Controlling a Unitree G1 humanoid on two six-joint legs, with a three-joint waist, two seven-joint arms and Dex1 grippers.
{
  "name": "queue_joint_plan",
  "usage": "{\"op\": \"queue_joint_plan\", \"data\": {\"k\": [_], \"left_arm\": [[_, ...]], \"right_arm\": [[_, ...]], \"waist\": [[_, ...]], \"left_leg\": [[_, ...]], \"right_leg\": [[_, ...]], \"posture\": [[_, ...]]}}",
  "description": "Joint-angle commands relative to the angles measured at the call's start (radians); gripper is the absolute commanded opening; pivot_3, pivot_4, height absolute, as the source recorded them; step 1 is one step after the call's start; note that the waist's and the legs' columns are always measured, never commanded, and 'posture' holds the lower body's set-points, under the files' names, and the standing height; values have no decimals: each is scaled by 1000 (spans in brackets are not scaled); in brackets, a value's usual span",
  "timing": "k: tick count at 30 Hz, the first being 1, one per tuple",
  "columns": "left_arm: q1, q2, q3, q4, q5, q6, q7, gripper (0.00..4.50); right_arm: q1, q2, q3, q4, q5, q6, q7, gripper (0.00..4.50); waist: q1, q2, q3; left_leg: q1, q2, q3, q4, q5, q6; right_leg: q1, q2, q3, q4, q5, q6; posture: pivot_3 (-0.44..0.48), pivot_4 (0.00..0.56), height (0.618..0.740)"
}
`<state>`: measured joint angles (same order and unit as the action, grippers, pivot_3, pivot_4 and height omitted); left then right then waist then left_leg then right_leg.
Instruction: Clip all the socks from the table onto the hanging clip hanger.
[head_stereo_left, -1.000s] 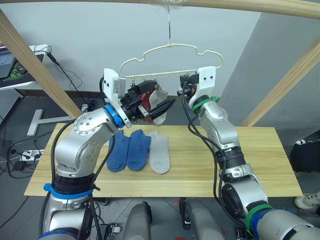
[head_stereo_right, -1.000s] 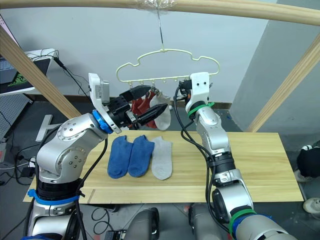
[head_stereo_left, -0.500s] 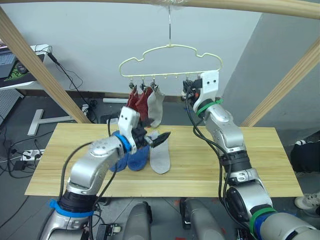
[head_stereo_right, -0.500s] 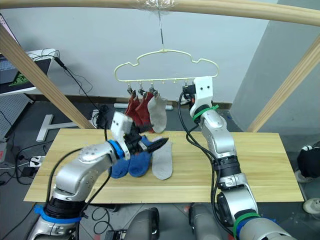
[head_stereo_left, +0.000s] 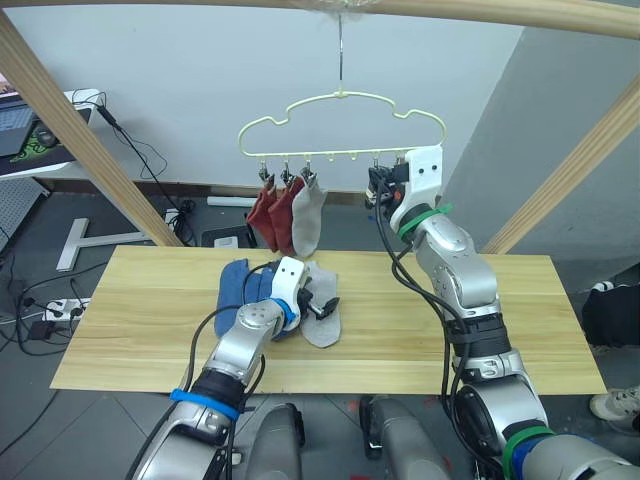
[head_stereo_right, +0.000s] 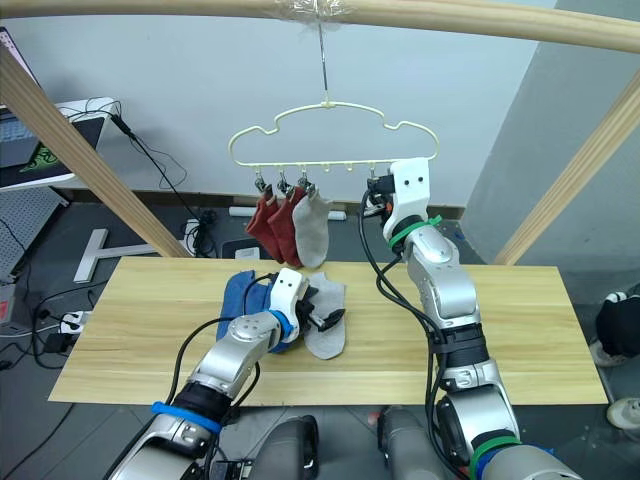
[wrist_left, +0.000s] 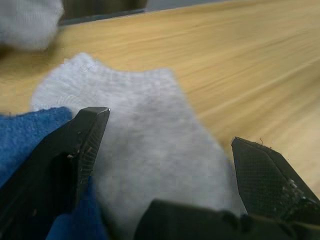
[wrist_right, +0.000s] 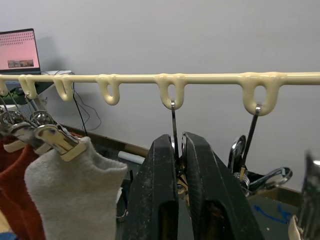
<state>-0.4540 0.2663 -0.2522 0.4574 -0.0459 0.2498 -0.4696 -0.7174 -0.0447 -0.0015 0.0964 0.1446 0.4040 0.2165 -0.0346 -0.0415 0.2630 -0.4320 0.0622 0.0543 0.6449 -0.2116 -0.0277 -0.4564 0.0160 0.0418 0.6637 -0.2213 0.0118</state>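
The pale yellow clip hanger (head_stereo_left: 340, 97) hangs from the top pole. Two rust red socks (head_stereo_left: 265, 215) and one light grey sock (head_stereo_left: 305, 220) are clipped to its left clips. On the table (head_stereo_left: 130, 320) lie two blue socks (head_stereo_left: 235, 285) and a grey sock (head_stereo_left: 322, 325). My left gripper (head_stereo_left: 325, 305) is low over that grey sock (wrist_left: 150, 145) and open, one fingertip (wrist_left: 92, 125) at the edge of a blue sock (wrist_left: 30, 135). My right gripper (wrist_right: 180, 145) is up at the hanger's rail (wrist_right: 210, 77), shut on a metal clip.
Round wooden poles frame the scene: one across the top (head_stereo_left: 480, 10), one slanting at the left (head_stereo_left: 80, 140), one at the right (head_stereo_left: 570, 160). A desk with a laptop (head_stereo_left: 20, 130) stands behind on the left. Bare plank lies to both sides of the socks.
My left arm has come down from the hanger to the table, leaving the grey sock clipped up. It now sits over the grey sock on the table. The right gripper stayed at its clip.
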Motion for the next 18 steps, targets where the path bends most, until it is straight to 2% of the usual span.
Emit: {"op": "queue_joint_plan", "data": {"k": [1,2,5,10,18], "left_arm": [[-18,-20,-28,79,40,-56,-36,4500],[-20,-22,-32,93,47,-65,-46,4500],[-18,-24,-30,108,56,-70,-68,3918],[13,15,-54,83,109,-131,-102,2410],[46,19,-56,50,152,-152,-98,15]], "right_arm": [[9,-10,-7,-49,10,19,-4,23],[10,-12,-8,-53,10,23,-4,23],[11,-18,-11,-57,9,30,-4,0],[7,-24,-16,-49,10,28,-6,0],[1,-19,-18,-31,11,14,-6,0]], "waist": [[-1,0,0],[-2,0,0],[-4,0,0],[-9,0,0],[-10,0,0]], "left_leg": [[0,0,0,0,0,0],[0,0,0,0,0,0],[0,0,0,0,0,0],[0,0,0,0,0,0],[1,1,0,0,0,0]], "right_leg": [[0,0,0,0,0,0],[0,0,0,0,0,0],[0,-1,0,0,0,0],[1,-1,0,0,0,0],[1,-1,0,0,0,0]], "posture": [[-83,288,740],[-83,288,740],[-89,288,740],[-86,283,740],[-74,274,740]]}}
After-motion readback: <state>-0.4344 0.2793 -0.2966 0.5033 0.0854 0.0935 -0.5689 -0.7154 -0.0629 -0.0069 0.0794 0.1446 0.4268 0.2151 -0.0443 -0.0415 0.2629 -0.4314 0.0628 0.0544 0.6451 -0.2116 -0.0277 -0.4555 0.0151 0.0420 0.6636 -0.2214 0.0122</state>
